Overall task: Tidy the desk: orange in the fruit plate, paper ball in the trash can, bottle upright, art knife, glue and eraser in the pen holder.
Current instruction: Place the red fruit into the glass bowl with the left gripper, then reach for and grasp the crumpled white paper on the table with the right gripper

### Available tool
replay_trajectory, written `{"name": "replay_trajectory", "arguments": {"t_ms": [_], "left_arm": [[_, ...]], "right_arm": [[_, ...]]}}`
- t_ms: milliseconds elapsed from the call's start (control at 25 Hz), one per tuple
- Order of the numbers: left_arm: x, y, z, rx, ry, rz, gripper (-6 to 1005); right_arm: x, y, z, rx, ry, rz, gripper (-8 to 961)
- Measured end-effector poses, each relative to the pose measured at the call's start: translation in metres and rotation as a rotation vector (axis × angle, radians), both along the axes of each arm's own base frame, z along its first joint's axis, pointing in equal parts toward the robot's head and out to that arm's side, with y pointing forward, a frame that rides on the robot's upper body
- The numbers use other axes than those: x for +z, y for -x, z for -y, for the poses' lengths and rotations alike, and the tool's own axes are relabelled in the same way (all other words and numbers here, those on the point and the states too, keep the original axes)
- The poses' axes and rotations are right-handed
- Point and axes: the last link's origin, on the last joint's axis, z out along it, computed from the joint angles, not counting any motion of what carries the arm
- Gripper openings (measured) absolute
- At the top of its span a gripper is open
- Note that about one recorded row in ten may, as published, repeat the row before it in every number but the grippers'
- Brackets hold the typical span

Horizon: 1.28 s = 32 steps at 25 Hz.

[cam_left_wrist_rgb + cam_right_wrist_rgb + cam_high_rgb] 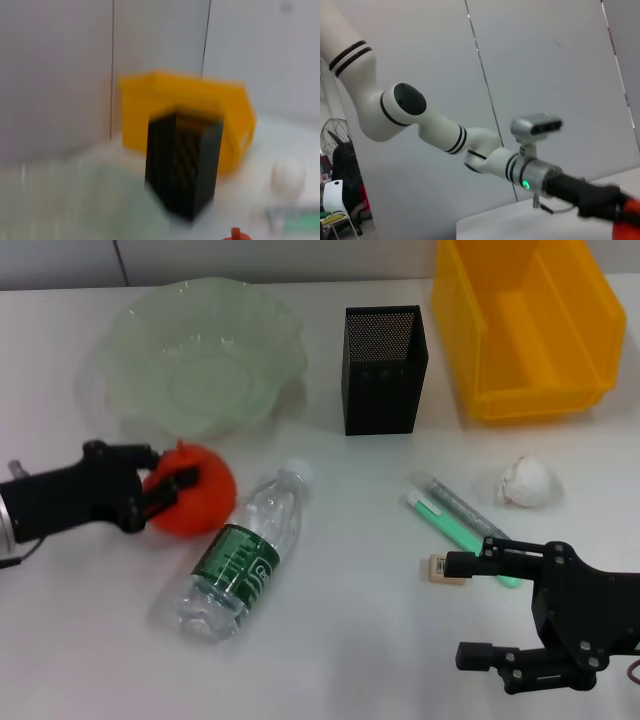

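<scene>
My left gripper [183,484] is shut on the orange [205,502], just in front of the pale-green fruit plate [200,350]. The orange's nub shows in the left wrist view [235,233]. The bottle [242,555] lies on its side beside the orange. The black mesh pen holder [384,370] stands at the back middle, the yellow trash can [525,325] at the back right. The paper ball [528,483], the green glue stick [452,530], a grey art knife [455,502] and the eraser [447,569] lie on the right. My right gripper [470,610] is open beside the eraser.
The white table's far edge runs behind the fruit plate and the trash can. In the right wrist view the left arm [450,137] reaches across above the table, with the orange [627,222] at its end.
</scene>
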Motion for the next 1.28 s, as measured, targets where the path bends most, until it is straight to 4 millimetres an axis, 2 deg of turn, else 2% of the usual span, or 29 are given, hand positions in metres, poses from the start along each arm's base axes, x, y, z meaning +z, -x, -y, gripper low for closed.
{"name": "replay_trajectory", "arguments": {"t_ms": [40, 160, 200, 240, 320, 440, 600, 760, 840, 960, 1000, 1040, 1120, 1160, 1200, 1240, 1280], "left_arm": [[0.0, 0.0, 0.0, 0.0, 0.0, 0.0, 274], [0.016, -0.017, -0.005, -0.03, -0.096, 0.164, 256], [0.028, -0.027, -0.016, -0.014, -0.205, 0.291, 251], [0.028, -0.027, -0.016, -0.014, -0.205, 0.291, 245], [0.033, -0.033, -0.029, 0.022, -0.267, 0.355, 233], [0.026, -0.043, -0.061, 0.119, -0.279, 0.366, 222], [0.005, -0.052, -0.098, 0.254, -0.285, 0.286, 226], [0.004, -0.051, -0.103, 0.289, -0.302, 0.292, 486], [0.006, -0.051, -0.101, 0.289, -0.302, 0.313, 581], [0.012, -0.052, -0.087, 0.215, -0.264, 0.339, 698], [0.014, -0.053, -0.077, 0.16, -0.23, 0.339, 721], [0.016, -0.055, -0.065, 0.089, -0.182, 0.33, 743], [0.019, -0.056, -0.05, -0.001, -0.108, 0.292, 788], [0.02, -0.055, -0.037, -0.065, -0.03, 0.242, 810], [0.019, -0.052, -0.022, -0.12, 0.068, 0.17, 810], [0.019, -0.052, -0.022, -0.12, 0.068, 0.17, 810], [0.021, -0.048, -0.014, -0.14, 0.111, 0.127, 810]], "right_arm": [[0.0, 0.0, 0.0, 0.0, 0.0, 0.0, 802], [0.0, 0.0, 0.0, -0.004, -0.003, -0.002, 802], [-0.002, 0.0, -0.001, -0.011, -0.006, -0.002, 802], [-0.002, 0.0, -0.001, -0.011, -0.006, -0.002, 802], [-0.004, 0.0, -0.002, -0.019, -0.009, -0.007, 802], [-0.007, 0.002, -0.004, -0.026, -0.01, -0.012, 802], [-0.012, 0.005, -0.009, -0.035, -0.009, -0.01, 802], [-0.014, 0.005, -0.01, -0.041, -0.011, -0.006, 803], [-0.013, 0.005, -0.011, -0.047, -0.02, -0.009, 803], [-0.006, 0.004, -0.013, -0.062, -0.057, -0.037, 803], [0.01, 0.005, -0.017, -0.067, -0.1, -0.074, 803], [0.01, 0.005, -0.017, -0.067, -0.1, -0.074, 803], [0.035, 0.007, -0.025, -0.074, -0.12, -0.089, 803], [0.047, 0.009, -0.029, -0.081, -0.108, -0.071, 803], [0.077, 0.016, -0.039, -0.103, -0.08, 0.019, 803], [0.077, 0.016, -0.039, -0.103, -0.08, 0.019, 802], [0.091, 0.022, -0.044, -0.125, -0.063, 0.082, 802]]}}
